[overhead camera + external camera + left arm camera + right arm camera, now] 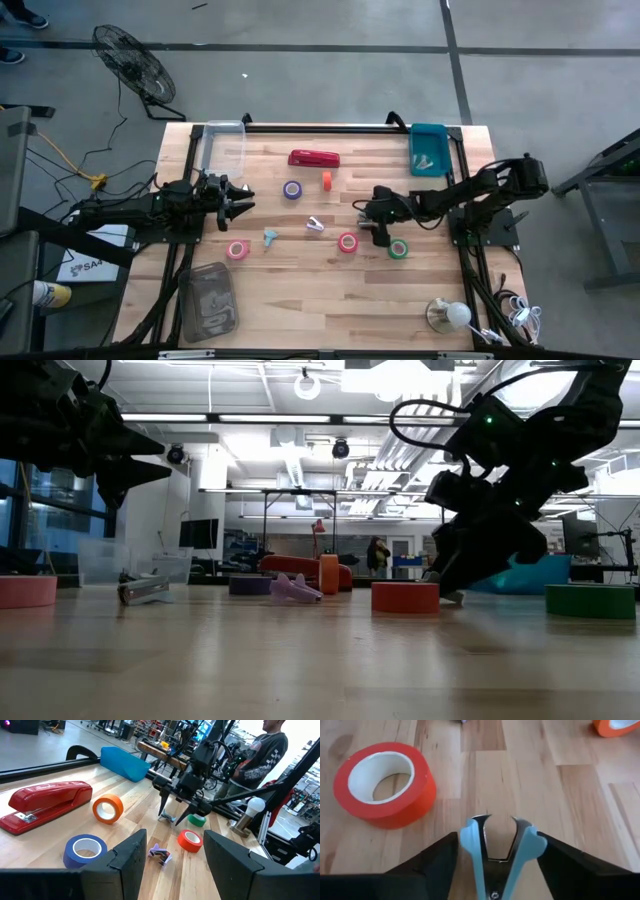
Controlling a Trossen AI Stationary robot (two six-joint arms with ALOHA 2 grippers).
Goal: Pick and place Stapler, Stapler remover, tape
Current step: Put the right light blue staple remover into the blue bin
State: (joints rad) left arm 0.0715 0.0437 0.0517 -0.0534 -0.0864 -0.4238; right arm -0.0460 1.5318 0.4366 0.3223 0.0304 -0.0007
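Down at the tabletop with the right gripper (497,836): jaws partly spread, straddling the blue-winged staple remover (500,855), dark inner faces drawn close beside its wings. Impossible to tell whether pressing them. Flat on the wood with the remover, steel prongs apart, not lifted.

Just beside that, on one flank, the red tape (385,782), lying flat with its white core showing; on the other flank, in the high view, the green tape (398,248). Seen from above as a spot right of the table's middle, between those two rolls, reached from the right edge.

Farther out toward the centre: a lilac remover (316,225) and a pale blue remover (270,237), both loose on the wood. Then the purple tape (292,190), with a small orange roll (326,181) near it. Behind those, toward the far edge, the stapler (314,158), lying lengthwise and untouched. Near the left side, the pink tape (237,249), close beside the pale blue remover.

At the far right corner, a teal bin (428,150); at the far left corner, a clear bin (222,145).

Over the left side, raised off the wood, the left gripper (238,200): about half open, holding nothing, pointed across the table.

Beyond the table in the left wrist view, a person (265,750) in a grey top.
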